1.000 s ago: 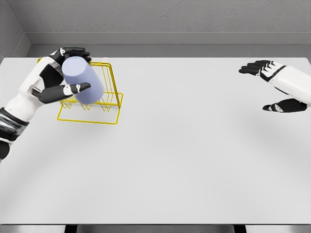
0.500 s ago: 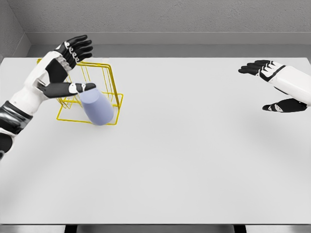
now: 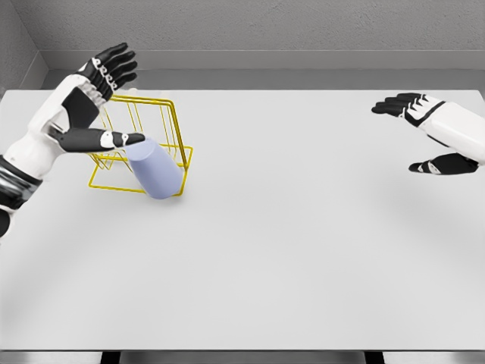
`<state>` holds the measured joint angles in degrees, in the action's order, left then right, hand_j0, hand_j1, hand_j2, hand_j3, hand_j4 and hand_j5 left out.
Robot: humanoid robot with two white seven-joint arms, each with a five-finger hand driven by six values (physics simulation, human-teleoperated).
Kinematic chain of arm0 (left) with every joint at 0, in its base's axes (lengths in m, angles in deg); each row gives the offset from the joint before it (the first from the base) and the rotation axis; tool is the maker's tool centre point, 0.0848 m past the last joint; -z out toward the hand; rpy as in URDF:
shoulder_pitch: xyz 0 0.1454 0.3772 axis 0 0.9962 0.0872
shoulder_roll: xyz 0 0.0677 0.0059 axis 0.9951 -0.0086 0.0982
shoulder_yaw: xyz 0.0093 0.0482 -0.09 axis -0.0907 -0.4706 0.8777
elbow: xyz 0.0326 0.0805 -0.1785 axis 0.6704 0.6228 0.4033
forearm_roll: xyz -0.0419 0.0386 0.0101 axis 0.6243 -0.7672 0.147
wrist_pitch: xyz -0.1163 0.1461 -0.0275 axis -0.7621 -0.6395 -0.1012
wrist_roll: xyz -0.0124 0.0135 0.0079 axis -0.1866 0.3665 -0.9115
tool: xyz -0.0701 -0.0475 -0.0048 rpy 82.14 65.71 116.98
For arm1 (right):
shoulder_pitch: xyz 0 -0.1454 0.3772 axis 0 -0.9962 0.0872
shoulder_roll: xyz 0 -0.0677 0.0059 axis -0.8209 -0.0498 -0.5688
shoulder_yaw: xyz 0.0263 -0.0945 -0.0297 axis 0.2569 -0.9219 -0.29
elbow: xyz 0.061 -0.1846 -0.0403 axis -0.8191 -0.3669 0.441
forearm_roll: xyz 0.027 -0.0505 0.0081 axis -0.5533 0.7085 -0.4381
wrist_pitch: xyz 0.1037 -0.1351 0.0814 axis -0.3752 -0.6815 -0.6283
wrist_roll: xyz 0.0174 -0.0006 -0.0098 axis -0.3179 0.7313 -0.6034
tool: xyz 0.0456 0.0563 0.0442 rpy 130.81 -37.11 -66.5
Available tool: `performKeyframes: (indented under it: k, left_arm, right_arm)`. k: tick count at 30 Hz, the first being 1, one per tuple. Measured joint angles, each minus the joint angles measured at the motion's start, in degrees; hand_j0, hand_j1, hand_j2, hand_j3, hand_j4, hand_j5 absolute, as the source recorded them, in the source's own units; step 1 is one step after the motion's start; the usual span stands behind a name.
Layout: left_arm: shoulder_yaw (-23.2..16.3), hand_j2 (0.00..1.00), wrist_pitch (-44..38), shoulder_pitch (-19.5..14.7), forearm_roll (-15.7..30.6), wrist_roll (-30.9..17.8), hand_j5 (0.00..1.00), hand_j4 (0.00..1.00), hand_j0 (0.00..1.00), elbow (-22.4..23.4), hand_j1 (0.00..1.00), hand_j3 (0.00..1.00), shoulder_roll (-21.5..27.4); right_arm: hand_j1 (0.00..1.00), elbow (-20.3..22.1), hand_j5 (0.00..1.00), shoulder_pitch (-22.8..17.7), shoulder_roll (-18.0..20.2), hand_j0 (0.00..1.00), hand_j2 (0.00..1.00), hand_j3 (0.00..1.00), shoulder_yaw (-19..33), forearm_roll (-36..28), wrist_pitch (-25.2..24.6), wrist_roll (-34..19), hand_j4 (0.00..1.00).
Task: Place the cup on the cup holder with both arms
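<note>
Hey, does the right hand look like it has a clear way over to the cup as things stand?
Probably yes for the path, though it is far. The right hand hovers open at the table's right edge, the cup leans in the yellow cup holder far left, and only bare table lies between. The left hand is open beside the cup.

Most of the white counter [image 3: 288, 250] is sitting wide open, so middle and front are giving any robot hand free passage. The clutter is sitting at the far left: a yellow wire cup holder [image 3: 151, 133] with a lavender cup [image 3: 154, 171] leaning tilted at its front edge, blocking that side. The left robot hand [image 3: 95, 102] is hanging spread over the rack, the right robot hand [image 3: 424, 136] hovering far right.
</note>
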<state>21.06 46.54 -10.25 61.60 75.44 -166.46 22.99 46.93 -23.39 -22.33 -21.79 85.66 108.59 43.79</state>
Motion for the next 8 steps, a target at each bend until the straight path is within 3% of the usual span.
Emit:
performKeyframes:
  k: [8]
  left_arm:
    - [3.73,1.00,1.74,5.45,-0.12,-0.03,1.00,1.00,1.00,-0.08,1.00,1.00,5.76]
  right_arm:
    - [1.00,0.13,1.00,0.00,-0.17,1.00,1.00,1.00,0.00,-0.01,0.00,0.00,1.00]
